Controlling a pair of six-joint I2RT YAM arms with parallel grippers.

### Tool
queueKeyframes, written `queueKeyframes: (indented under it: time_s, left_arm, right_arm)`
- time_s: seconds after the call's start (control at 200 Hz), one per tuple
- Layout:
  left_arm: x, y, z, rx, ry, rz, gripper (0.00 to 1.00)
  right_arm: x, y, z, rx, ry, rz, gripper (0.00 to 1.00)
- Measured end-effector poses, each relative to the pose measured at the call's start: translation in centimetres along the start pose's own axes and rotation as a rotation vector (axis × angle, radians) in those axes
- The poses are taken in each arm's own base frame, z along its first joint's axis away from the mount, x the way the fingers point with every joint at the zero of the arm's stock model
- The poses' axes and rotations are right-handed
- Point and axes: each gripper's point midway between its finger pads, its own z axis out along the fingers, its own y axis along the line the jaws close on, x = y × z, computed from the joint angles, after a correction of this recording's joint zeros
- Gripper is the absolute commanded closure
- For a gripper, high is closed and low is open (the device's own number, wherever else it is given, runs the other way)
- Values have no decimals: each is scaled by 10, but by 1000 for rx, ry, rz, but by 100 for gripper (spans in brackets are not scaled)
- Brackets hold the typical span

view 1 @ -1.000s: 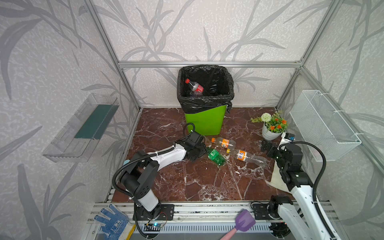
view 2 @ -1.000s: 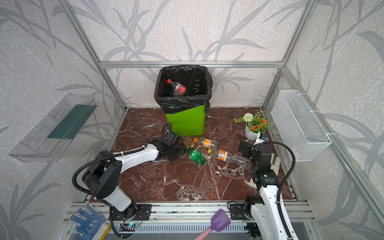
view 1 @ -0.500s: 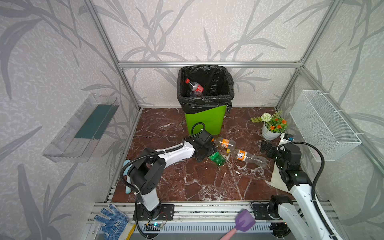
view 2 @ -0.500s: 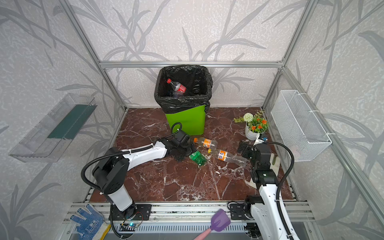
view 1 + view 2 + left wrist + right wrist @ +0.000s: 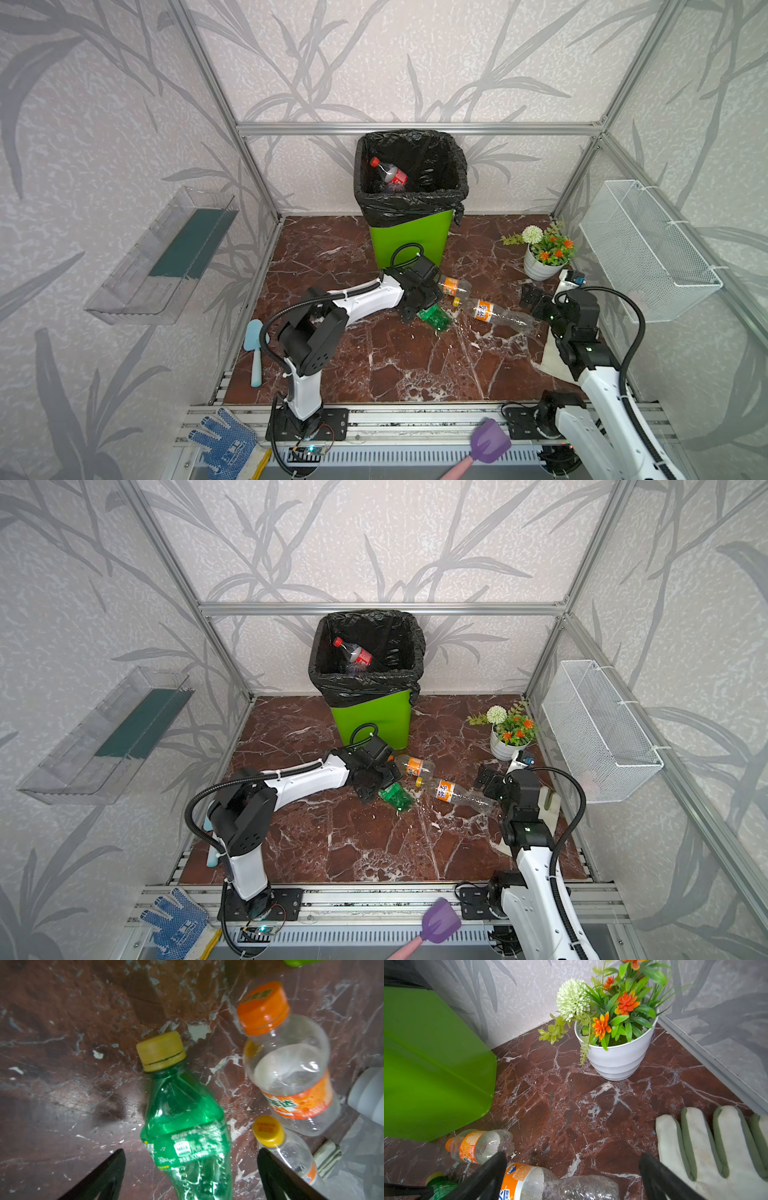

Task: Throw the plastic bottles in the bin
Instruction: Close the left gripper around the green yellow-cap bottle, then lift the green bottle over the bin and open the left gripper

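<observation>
The green bottle (image 5: pixel 182 1126) is lying on the floor (image 5: pixel 62 1043) between the wide-apart jaws of my left gripper (image 5: pixel 191 1150), ungripped. An orange-cap bottle (image 5: pixel 291 1076) and a yellow-cap bottle (image 5: pixel 291 1153) are crowding just beside it, the bin (image 5: pixel 409 237) standing near. My right gripper (image 5: pixel 572 1155) is gaping empty.

Left claw (image 5: pixel 381 785) beside green bottle (image 5: pixel 398 798), stubby orange-labelled bottle (image 5: pixel 415 766) just behind, red-capped bottle (image 5: pixel 354 653) inside lime bin (image 5: pixel 374 725)

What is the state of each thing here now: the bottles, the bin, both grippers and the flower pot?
bin: upright, bag-lined, one bottle inside.
red-label bottle: lying inside the bin, capped.
green bottle: lying flat, capped, crumpled.
short orange-label bottle: lying flat, capped.
long orange-label bottle: lying flat, capped, crumpled.
left gripper: open, straddling the green bottle.
right gripper: open, empty.
flower pot: upright.
</observation>
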Motion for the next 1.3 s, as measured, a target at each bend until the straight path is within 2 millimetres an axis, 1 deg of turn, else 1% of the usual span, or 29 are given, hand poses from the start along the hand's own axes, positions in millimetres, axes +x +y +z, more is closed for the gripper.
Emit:
queueKeyframes:
  time_s: [0.14,0.24,0.395,0.56,0.775,0.95,1.03,1.06,1.12,1.155,1.17,1.2,1.23,1.245,1.26,1.275,1.3]
  left_arm:
    - [4,8,17,-50,19,-6,2]
    - [4,6,18,-52,20,-10,6]
    - [2,8,21,-55,26,-16,25]
    - [2,8,24,-38,37,-23,40]
    - [-3,10,21,17,36,-35,43]
    - [-9,23,11,15,4,-24,43]
    - [-15,18,-5,37,-34,13,44]
    - [-18,14,-14,54,-55,30,44]
    - [-28,2,-38,100,-106,70,44]
    - [-33,-7,-55,130,-141,102,45]
    - [-36,-13,-66,152,-163,116,45]
    - [-41,-21,-82,181,-194,140,45]
    - [-46,-31,-103,221,-238,171,45]
    - [-50,-37,-117,246,-266,186,45]
    - [-52,-40,-126,260,-286,195,45]
    - [-55,-45,-140,284,-317,214,45]
    - [-60,-50,-159,311,-360,230,45]
  right_arm:
    - [-3,-1,0,-1,-9,5,1]
    - [-3,-3,0,1,-8,10,1]
    - [-1,-6,1,6,-3,15,1]
    - [0,-7,1,5,0,17,1]
    - [0,-6,1,1,1,19,1]
    - [-1,-6,0,-1,-7,33,1]
    - [-2,-6,0,-1,-7,36,1]
    - [-1,-6,0,-1,-6,37,1]
    - [-2,-6,0,-1,-5,37,1]
    - [-3,-5,0,-1,-5,37,1]
    - [-4,-5,0,-1,-6,36,1]
    - [-6,-4,0,-2,-8,36,1]
    - [-9,-3,0,-4,-12,36,1]
    - [-10,-3,0,-4,-15,35,1]
    - [-12,-2,-1,-6,-18,35,1]
    - [-14,-1,-1,-7,-21,34,1]
    - [-17,0,-2,-8,-26,33,1]
